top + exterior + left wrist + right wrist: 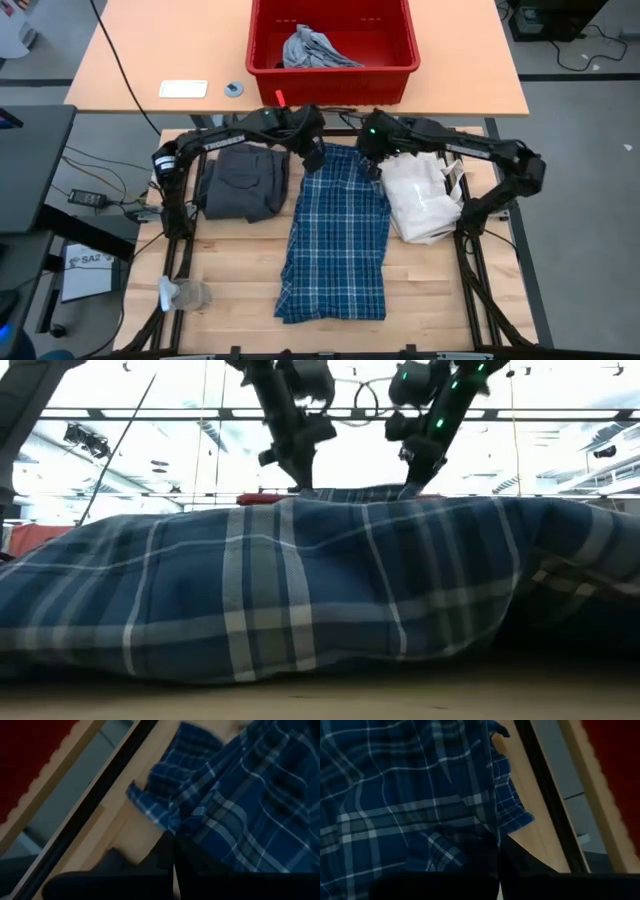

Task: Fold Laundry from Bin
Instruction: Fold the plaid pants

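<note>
On the near part of the pale wooden slatted worktop (420,290) lies a small clear spray bottle with a white top, close to the left edge. A blue-and-white plaid shirt (335,232) is spread flat down the middle of the worktop as a long rectangle, running from the near edge to the far edge. To its left sits a folded dark grey garment (242,181); to its right, touching the shirt's edge, a white fabric bag (422,202).

At the shirt's far left corner the left pincer (313,156) is closed on the plaid cloth; in the left wrist view its dark fingers (165,857) meet at the hem. At the far right corner the right pincer (371,163) is likewise clamped on the shirt, the fabric folding between its fingers (492,855) in the right wrist view.

Beyond the worktop, on a separate tan table (130,70), stands a bright red rectangular plastic bin (333,68) holding a light grey crumpled piece (313,47).
</note>
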